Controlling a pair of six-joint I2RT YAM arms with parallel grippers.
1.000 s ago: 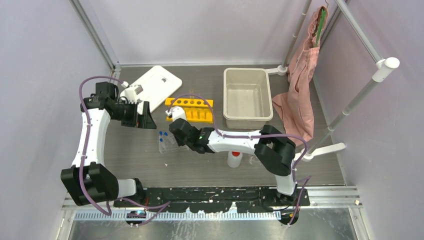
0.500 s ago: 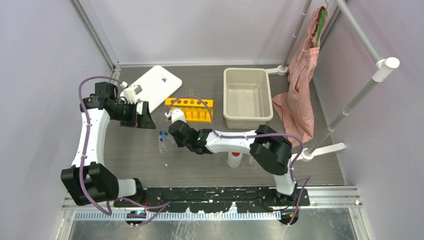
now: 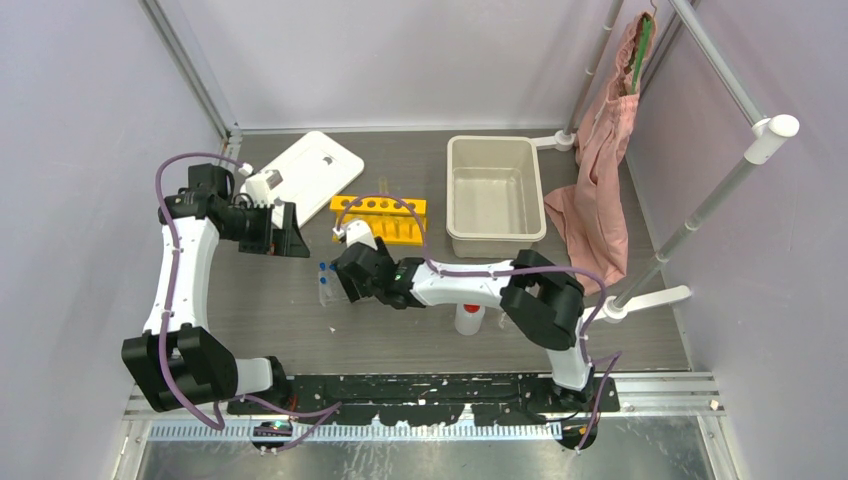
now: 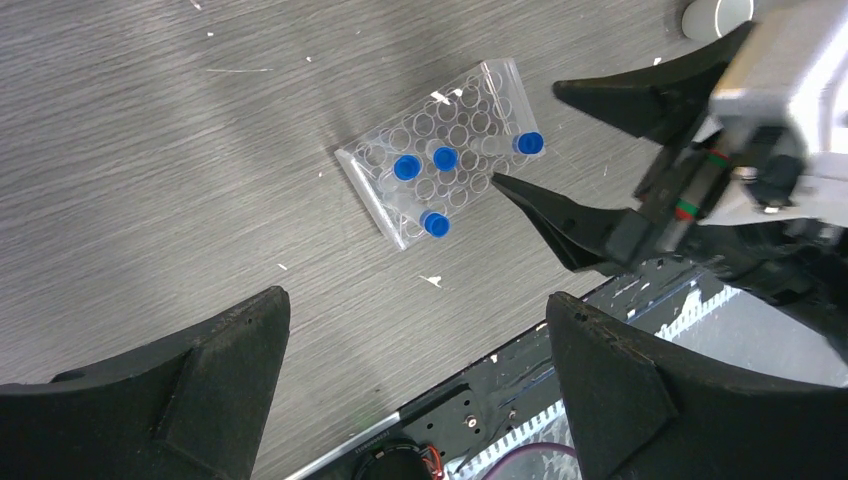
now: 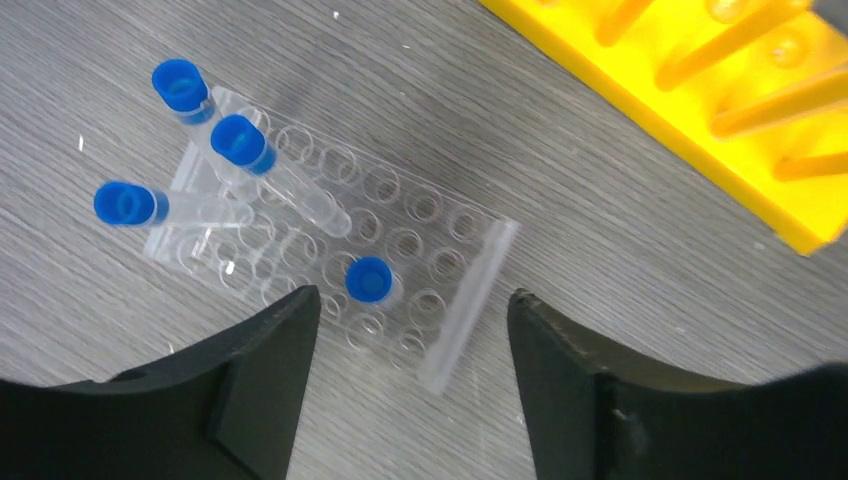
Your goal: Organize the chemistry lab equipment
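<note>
Four small clear vials with blue screw caps [image 5: 240,140] sit on a clear plastic tray [image 5: 400,245] drilled with rows of round holes. The tray lies flat on the grey wood-grain table [image 3: 300,330], left of centre. One vial stands alone near the tray's middle. The other three cluster at one end and look tilted, and whether they sit in holes or lie across them is unclear.

The right gripper [image 5: 410,300] hangs just above the tray with its black fingers spread and nothing between them. The lone vial's cap shows in the gap, clear of both fingers. A yellow plastic rack [image 5: 700,140] with round openings and slanted bars lies just beyond the tray. The left gripper [image 4: 415,300] is spread to its widest and empty, held well above the table.

Only the overhead view shows the rest. A white squeeze bottle with a red spout [image 3: 468,318] stands only slightly hidden under the right arm. A beige rectangular plastic bin [image 3: 452,190] sits right of the rack, and a flat white panel [image 3: 310,170] with rounded corners lies at back left. A pink cloth [image 3: 595,200] hangs from the frame.

The left wrist view alone shows both right fingertips reaching the tray's edge.
</note>
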